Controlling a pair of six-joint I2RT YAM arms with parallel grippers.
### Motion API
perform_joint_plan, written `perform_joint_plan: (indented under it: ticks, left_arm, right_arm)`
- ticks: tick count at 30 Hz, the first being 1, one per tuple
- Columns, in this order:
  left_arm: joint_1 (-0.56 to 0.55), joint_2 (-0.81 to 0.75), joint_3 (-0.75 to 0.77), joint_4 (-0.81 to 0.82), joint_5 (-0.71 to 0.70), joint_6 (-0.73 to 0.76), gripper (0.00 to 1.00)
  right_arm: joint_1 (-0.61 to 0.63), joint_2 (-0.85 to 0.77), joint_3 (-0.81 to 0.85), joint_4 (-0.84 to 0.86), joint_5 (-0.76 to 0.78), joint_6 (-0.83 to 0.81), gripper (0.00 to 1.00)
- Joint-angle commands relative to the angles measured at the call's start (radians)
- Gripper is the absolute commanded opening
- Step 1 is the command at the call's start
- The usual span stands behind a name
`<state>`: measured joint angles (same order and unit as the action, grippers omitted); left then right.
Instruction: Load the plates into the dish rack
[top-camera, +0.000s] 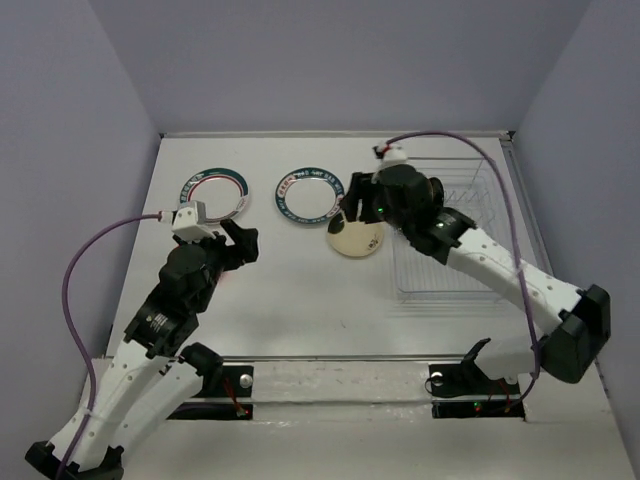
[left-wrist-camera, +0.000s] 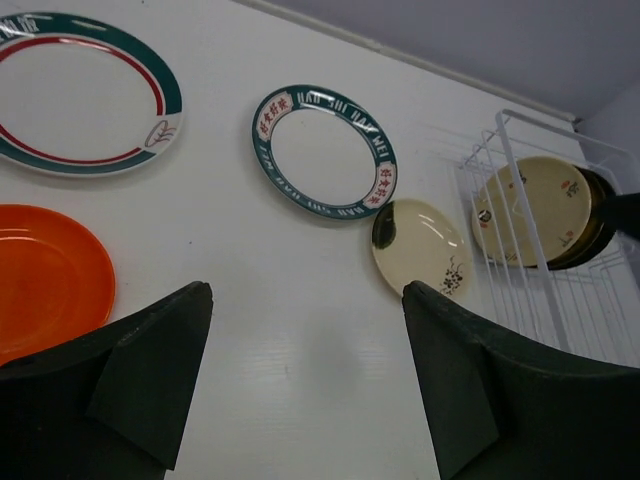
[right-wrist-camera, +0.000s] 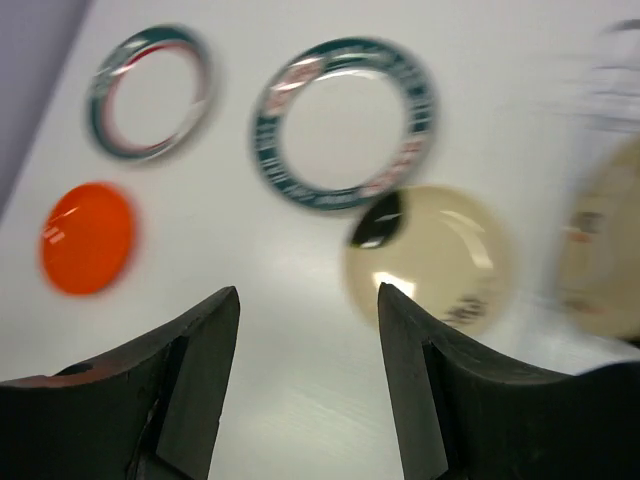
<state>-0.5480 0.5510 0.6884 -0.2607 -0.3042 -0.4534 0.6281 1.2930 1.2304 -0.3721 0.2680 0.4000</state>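
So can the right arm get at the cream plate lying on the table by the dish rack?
Probably yes: the right gripper hangs open near the cream plate, and nothing covers it, though a patterned plate lies close beside.

Dish rack (top-camera: 440, 280) bars the cream plate's (top-camera: 355, 243) right; near side is free.

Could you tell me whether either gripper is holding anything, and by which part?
Nothing is held: the left gripper and right gripper are both open and empty.

Robot lab test cell, white table (top-camera: 300, 300), plain lavender walls (top-camera: 330, 60) enclosing it.
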Motion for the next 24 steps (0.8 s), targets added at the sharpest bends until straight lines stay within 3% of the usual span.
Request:
perform_joint_plan:
  ticks: [1, 8, 12, 15, 24]
  left_arm:
    - [0.005, -0.061, 0.117, 0.038, -0.108, 0.008, 0.87]
    - [0.005, -0.12, 0.261, 0.0, -0.253, 0.088, 0.87]
    - [0.005, -0.112, 0.257, -0.002, -0.251, 0.104, 0.87]
    - [0.005, -0.126, 0.22, 0.003, -0.246, 0.099, 0.87]
    - [0.005, -0.164, 0.143, 0.031, -0.219, 0.093, 0.87]
  right_arm:
    - [0.214, 0.261, 0.05, 0.344, -0.307, 0.115, 0.64]
    - [0.311, 0.645, 0.256, 0.551, -0.378, 0.313, 0.64]
    - [0.329, 0.853, 0.453, 0.576, -0.441, 0.413, 0.63]
    - [0.329, 0.978, 0.556, 0.561, -0.464, 0.485, 0.57]
    - [0.338, 1.172, 0.688, 0.538, -0.529, 0.652, 0.49]
